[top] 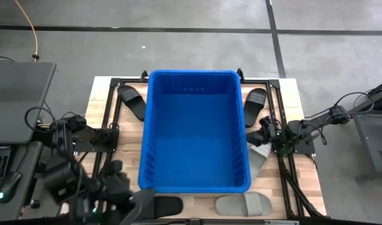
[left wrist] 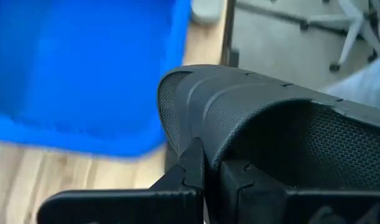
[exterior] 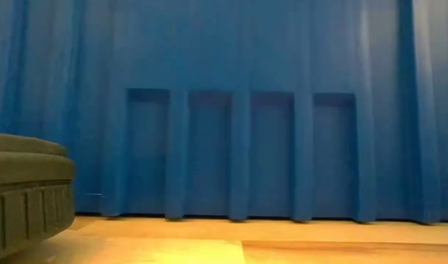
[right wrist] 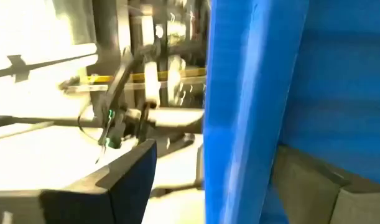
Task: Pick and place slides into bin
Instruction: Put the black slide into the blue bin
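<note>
**benchrat:** Blue bin (top: 194, 134) is sitting mid-table and looks empty from above, so no slides are in yet. Left gripper (left wrist: 205, 171) is high above the near-left corner of the bin, fingers pinched tight on the edge of a black slide (left wrist: 264, 124). Only a thin bite of the strap, going by the left wrist view.

**solderjoe:** That's my worry. Rubbery sandal, narrow pinch on an edge... it could swing or slip out on the way over, and then clip the bin's rim and land back on the wood.

**benchrat:** Yeah, and the wall is tall. If the arm doesn't keep it well clear, the toe snags.

**solderjoe:** What about the right arm?

**benchrat:** Right gripper (top: 266, 134) is tucked against the bin's right wall, over a grey slide (top: 258, 159). Its fingers are partly apart. Another black slide (top: 254, 103) lies just beside it. One more grey slide (top: 244, 204) is at the near edge, and a black slide (top: 131, 101) is at the far left.

**solderjoe:** So close to the wall, it could nudge the bin.
</note>
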### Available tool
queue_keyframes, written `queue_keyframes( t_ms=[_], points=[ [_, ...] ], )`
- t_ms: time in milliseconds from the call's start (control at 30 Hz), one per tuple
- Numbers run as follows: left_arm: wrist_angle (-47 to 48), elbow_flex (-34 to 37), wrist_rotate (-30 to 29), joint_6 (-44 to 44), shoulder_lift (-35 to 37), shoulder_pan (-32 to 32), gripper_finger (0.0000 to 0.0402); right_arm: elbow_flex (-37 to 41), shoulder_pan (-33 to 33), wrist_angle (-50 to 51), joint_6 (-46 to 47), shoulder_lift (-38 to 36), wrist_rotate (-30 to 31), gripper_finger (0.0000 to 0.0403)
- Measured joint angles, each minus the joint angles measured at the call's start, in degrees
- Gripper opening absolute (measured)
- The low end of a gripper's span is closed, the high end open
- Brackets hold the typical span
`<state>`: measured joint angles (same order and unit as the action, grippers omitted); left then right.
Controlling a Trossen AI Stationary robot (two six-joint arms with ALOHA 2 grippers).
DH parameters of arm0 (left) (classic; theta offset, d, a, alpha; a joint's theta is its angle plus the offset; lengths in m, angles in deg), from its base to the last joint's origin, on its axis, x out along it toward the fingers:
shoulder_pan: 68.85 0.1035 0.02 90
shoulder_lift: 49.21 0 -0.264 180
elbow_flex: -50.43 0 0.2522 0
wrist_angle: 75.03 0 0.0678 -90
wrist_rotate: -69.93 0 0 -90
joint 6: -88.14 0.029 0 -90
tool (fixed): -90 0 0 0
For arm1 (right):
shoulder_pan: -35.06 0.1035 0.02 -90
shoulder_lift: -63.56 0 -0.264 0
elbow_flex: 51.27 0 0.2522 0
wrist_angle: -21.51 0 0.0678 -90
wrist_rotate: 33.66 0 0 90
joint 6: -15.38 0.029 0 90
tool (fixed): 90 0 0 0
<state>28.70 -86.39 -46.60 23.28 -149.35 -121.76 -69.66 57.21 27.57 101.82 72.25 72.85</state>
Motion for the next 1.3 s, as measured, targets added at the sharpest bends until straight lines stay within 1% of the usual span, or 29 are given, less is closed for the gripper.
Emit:
queue_keyframes(
  t_ms=[100, 233, 333, 367, 433, 467, 533, 567, 633, 700, 767, 867, 967, 1067, 1133, 1200, 1300],
  points=[
    [0.1, -0.4, 0.1, 3.0, 0.0, 2.8, 0.0, -1.9, 0.1, 7.0, 2.4, 0.0, -8.9, 0.0281],
    [0.0, -0.3, 1.3, 7.2, 0.0, 6.1, 0.0, -5.1, 0.5, 14.6, 8.5, 0.0, -16.4, 0.0281],
    [0.0, -0.1, 1.6, 9.1, -0.2, 8.6, 0.0, -7.9, 0.5, 26.0, 9.8, 0.0, -20.8, 0.0281],
    [0.0, -0.1, 1.8, 9.4, -0.3, 9.2, 0.0, -8.9, 0.5, 30.4, 10.9, 0.0, -23.3, 0.0281],
    [-0.4, -0.1, 2.7, 10.8, -0.3, 10.3, 0.0, -10.4, 0.5, 37.2, 11.7, 0.0, -30.1, 0.0281],
    [-0.5, -0.1, 2.9, 11.4, -0.3, 10.8, 0.0, -11.1, 0.5, 39.0, 12.8, 0.0, -33.3, 0.0281],
    [-0.5, -0.1, 3.0, 12.2, -0.3, 11.7, 0.0, -12.7, 0.5, 39.6, 16.4, 0.0, -38.5, 0.0281],
    [-0.5, -0.1, 2.9, 12.8, -0.3, 12.1, 0.0, -13.6, 0.5, 39.0, 18.5, 0.0, -40.3, 0.0281],
    [-0.5, -0.1, 2.9, 14.8, -0.3, 13.0, 0.0, -15.8, 0.5, 36.8, 21.5, 0.0, -42.0, 0.0281],
    [-0.4, -0.1, 2.0, 16.8, -0.3, 14.1, 0.0, -19.1, 0.5, 34.6, 23.3, 0.0, -41.7, 0.0281],
    [-0.4, -0.1, 0.7, 18.7, -0.3, 15.2, 0.0, -23.5, 0.5, 33.7, 24.3, 0.2, -39.7, 0.0281],
    [-0.4, -0.1, -1.4, 23.2, -0.3, 17.3, 0.0, -31.7, 0.5, 34.7, 21.9, 0.9, -32.7, 0.0281],
    [-0.4, -0.1, -6.4, 28.3, -0.3, 19.4, 0.0, -39.7, 0.5, 39.5, 17.0, 3.0, -25.0, 0.0281],
    [-0.5, -0.1, -10.4, 32.3, -0.3, 22.4, 0.0, -45.5, 0.5, 46.6, 13.8, 7.5, -21.8, 0.0281],
    [-1.0, -0.1, -13.2, 35.0, -0.3, 24.7, 0.0, -48.0, 0.5, 47.8, 12.4, 11.5, -19.3, 0.0281],
    [-3.5, -0.1, -13.1, 39.1, -0.3, 27.1, 0.0, -48.9, 0.5, 47.6, 10.9, 15.6, -16.2, 0.0281],
    [-9.5, -0.1, -10.9, 44.8, -0.3, 29.8, 0.0, -49.0, 0.4, 44.3, 10.6, 21.8, -11.0, 0.0281]
  ],
)
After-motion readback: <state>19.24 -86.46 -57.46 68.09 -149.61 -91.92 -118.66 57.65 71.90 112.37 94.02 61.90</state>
